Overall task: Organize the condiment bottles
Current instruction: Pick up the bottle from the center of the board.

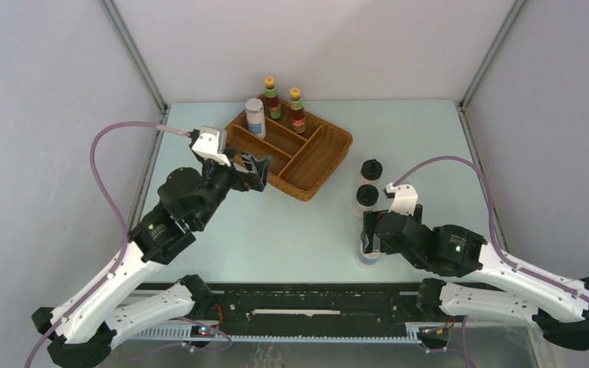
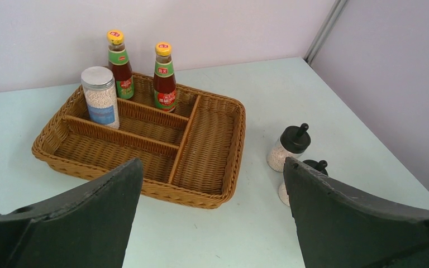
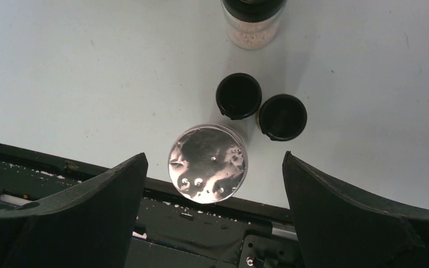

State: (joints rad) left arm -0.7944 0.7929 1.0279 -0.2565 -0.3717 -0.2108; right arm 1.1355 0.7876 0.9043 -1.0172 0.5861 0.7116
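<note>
Two red-brown sauce bottles (image 1: 273,98) (image 1: 297,111) and a silver-lidded jar (image 1: 255,117) stand in the far compartments of the wicker tray (image 1: 318,161). The left wrist view shows the same bottles (image 2: 122,64) (image 2: 165,78) and jar (image 2: 100,97). My left gripper (image 1: 255,172) (image 2: 212,162) hangs open and empty at the tray's near-left rim. Two black-capped shakers (image 1: 370,170) (image 1: 366,198) stand right of the tray. My right gripper (image 1: 368,238) (image 3: 215,156) is open above a second silver-lidded jar (image 3: 208,163), fingers either side and apart from it. Two dark vials (image 3: 238,96) (image 3: 282,116) stand just beyond that jar.
The tray's near and right compartments (image 2: 209,142) hold nothing. The jar under my right gripper stands close to the table's front edge, by the black rail (image 1: 307,303). One shaker (image 3: 253,22) stands just beyond the vials. Walls close the table at the back and sides.
</note>
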